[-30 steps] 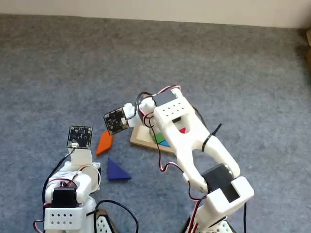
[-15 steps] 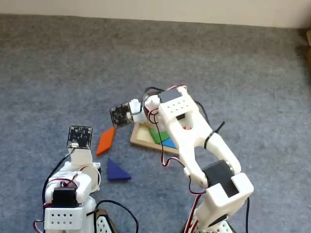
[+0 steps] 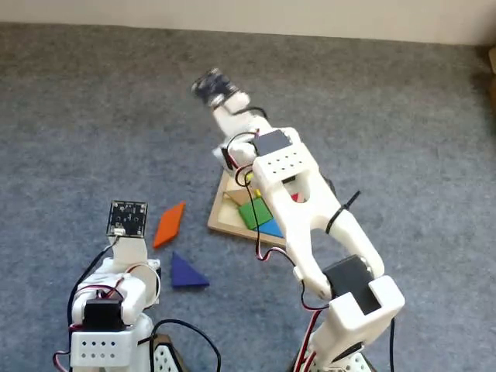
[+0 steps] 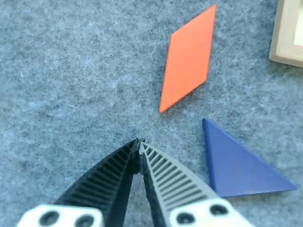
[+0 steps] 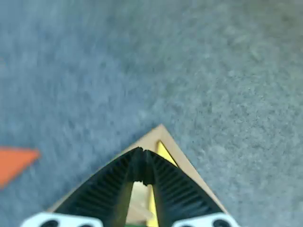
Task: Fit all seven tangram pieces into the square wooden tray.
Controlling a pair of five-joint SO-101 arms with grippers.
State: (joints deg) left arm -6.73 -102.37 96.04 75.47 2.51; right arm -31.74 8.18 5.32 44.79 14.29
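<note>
I am reading the left gripper (image 4: 139, 143) as closed: its jaws are meeting at the tips with nothing between them. It is hanging over the grey carpet (image 3: 372, 116), near the lower tip of the orange parallelogram (image 4: 188, 56) and beside the dark blue triangle (image 4: 236, 163). Both pieces are lying flat on the carpet outside the wooden tray (image 3: 219, 220), apart from each other, with the parallelogram nearer the tray.

I am reading the right gripper (image 5: 141, 152) as closed too, its tips touching and gripping nothing. It is sitting above one corner of the tray, where a yellow piece (image 5: 164, 152) is lying just inside the rim.

In the high view, the right arm is covering part of the tray. A green piece (image 3: 253, 211), a light blue piece (image 3: 272, 229) and a red piece (image 3: 293, 198) are showing inside it.
</note>
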